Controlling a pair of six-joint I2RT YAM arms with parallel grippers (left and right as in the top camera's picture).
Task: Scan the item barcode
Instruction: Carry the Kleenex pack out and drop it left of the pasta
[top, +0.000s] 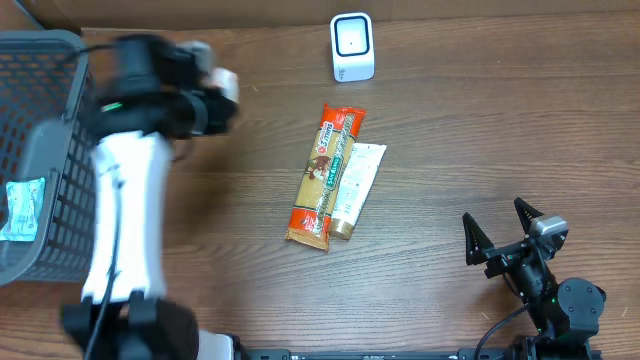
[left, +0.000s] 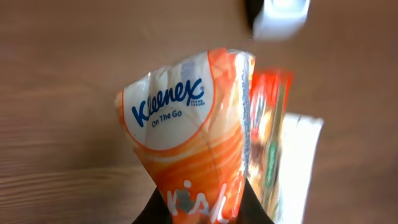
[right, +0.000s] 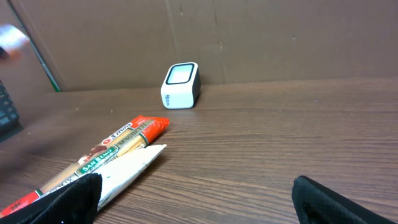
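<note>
Tissue pack (left: 186, 143), orange and white, printed "Kleenex On The Go", is gripped at its lower end by the left jaws, which are closed narrow on it; the printed face points at the wrist camera. Left arm (top: 125, 200) is blurred in the overhead view and reaches to the far left part of the desk (top: 450, 140), so the tissue pack is held above the wood just right of the grey basket (top: 45, 80) and well left of the scanner (top: 352, 47). No barcode can be made out on the visible face. Scanner is white with a dark window and stands upright at the far edge of the desk. At mid desk lie a long orange pasta packet (top: 325, 175) and a white tube (top: 356, 190), side by side and touching along their length. A small teal sachet (top: 22, 210) lies inside the basket. Right jaws stand wide apart and hold nothing, low over the near right corner of the desk, well apart from the packet and tube.
</note>
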